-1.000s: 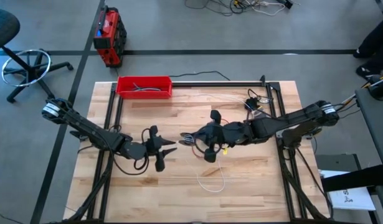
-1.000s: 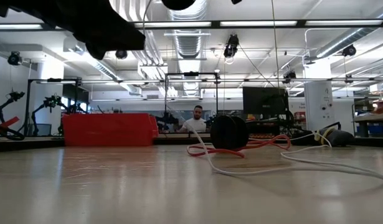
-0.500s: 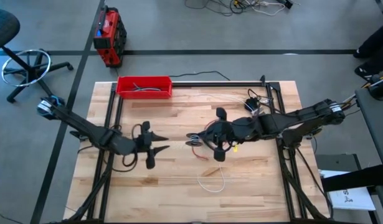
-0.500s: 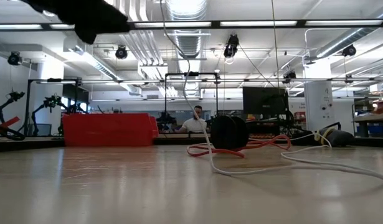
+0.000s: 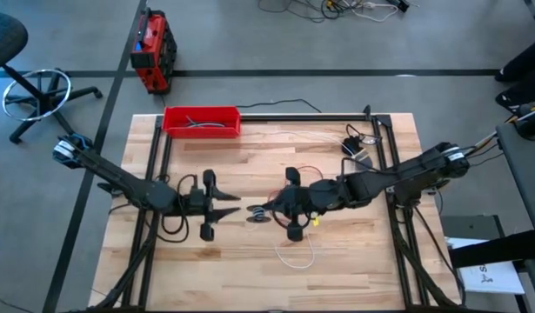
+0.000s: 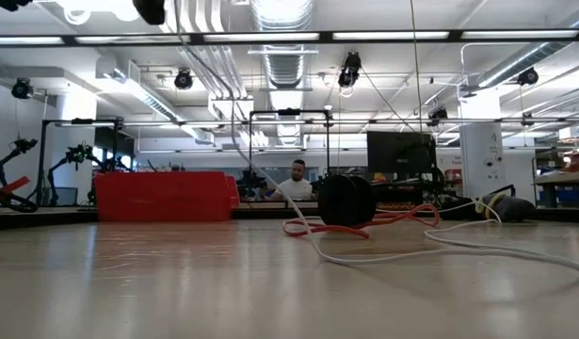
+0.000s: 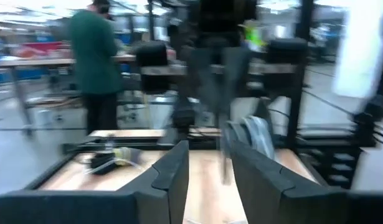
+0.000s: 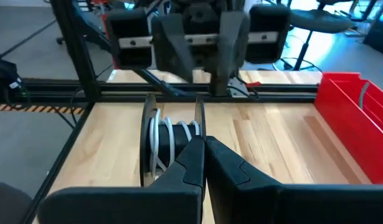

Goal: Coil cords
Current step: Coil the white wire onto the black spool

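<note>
1. The white cord [image 8: 172, 138] is wound in a few turns on a small spool just past my right fingertips, near the table's [image 5: 354, 261] middle.
2. My right gripper [image 8: 203, 155] is pinched closed against that spool.
3. The red cord [image 6: 402, 217] lies loose on the table, beside a black disc [image 6: 345, 200].
4. My left gripper [image 5: 228, 209] faces the right one, fingers parted and empty.
5. The red tray [image 5: 202, 121] sits at the table's far edge.

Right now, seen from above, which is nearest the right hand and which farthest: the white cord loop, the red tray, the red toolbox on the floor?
1. White cord loop, just beside the right hand.
2. Red tray, at the table's far edge.
3. Red toolbox, off the table.
</note>
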### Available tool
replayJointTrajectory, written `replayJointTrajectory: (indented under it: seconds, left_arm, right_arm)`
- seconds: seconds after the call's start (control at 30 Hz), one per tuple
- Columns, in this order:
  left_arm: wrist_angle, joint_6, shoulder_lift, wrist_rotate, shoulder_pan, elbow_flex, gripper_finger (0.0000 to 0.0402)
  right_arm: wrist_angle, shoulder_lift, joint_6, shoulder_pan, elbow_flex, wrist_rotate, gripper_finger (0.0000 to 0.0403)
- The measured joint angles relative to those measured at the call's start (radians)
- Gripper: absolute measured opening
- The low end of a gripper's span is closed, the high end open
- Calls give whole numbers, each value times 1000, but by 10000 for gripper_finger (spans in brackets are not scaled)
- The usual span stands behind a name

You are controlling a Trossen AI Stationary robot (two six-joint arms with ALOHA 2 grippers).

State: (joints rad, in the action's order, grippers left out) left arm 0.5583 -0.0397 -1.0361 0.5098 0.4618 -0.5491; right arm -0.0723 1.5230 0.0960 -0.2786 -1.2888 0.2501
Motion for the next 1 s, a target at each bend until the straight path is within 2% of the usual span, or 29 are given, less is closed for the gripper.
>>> replayJointTrajectory:
  seconds: [0.07, 0.43, 0.73, 1.0]
  left_arm:
    - [-2, 1, -24, -31, 0, -8, 107]
    - [23, 17, -116, -36, 0, -44, 91]
    - [-6, 2, -73, -45, -2, -45, 78]
    - [-25, 37, -75, -69, -2, -45, 83]
  right_arm:
    - [20, 7, -10, -2, 0, -21, 0]
    - [21, 17, -27, -12, 0, -26, 0]
    - [18, 17, -29, -18, 0, -19, 0]
    - [16, 17, -29, -18, 0, -22, 0]
